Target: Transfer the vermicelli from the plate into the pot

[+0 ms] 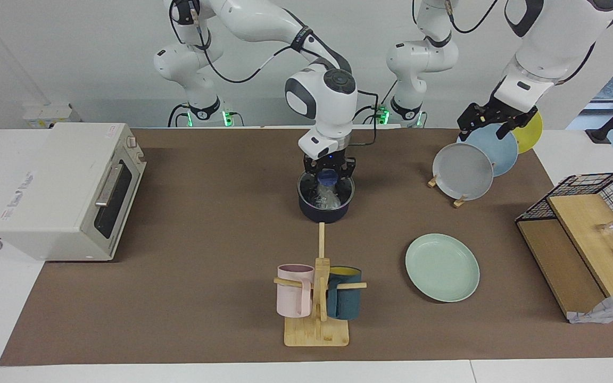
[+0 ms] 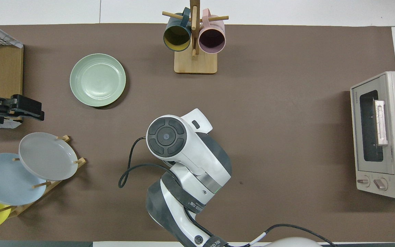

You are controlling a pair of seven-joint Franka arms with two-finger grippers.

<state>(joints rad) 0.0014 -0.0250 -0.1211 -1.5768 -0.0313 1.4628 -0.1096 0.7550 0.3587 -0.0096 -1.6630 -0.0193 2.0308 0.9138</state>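
Note:
The dark navy pot (image 1: pixel 325 213) stands mid-table, nearer to the robots than the mug stand. My right gripper (image 1: pixel 329 174) hangs just over its rim, shut on a whitish translucent vermicelli bundle (image 1: pixel 328 197) that reaches down into the pot. A blue bit shows between the fingertips. The mint-green plate (image 1: pixel 442 267) (image 2: pixel 97 79) lies bare toward the left arm's end, farther from the robots than the pot. In the overhead view the right arm hides the pot and the vermicelli. My left gripper (image 1: pixel 485 127) (image 2: pixel 36 110) waits open above the plate rack.
A toaster oven (image 1: pixel 67 189) sits at the right arm's end. The wooden mug stand (image 1: pixel 317 298) holds a pink and a teal mug. The plate rack (image 1: pixel 463 170) carries grey, blue and yellow plates. A wire basket with wooden boards (image 1: pixel 578 234) stands at the left arm's end.

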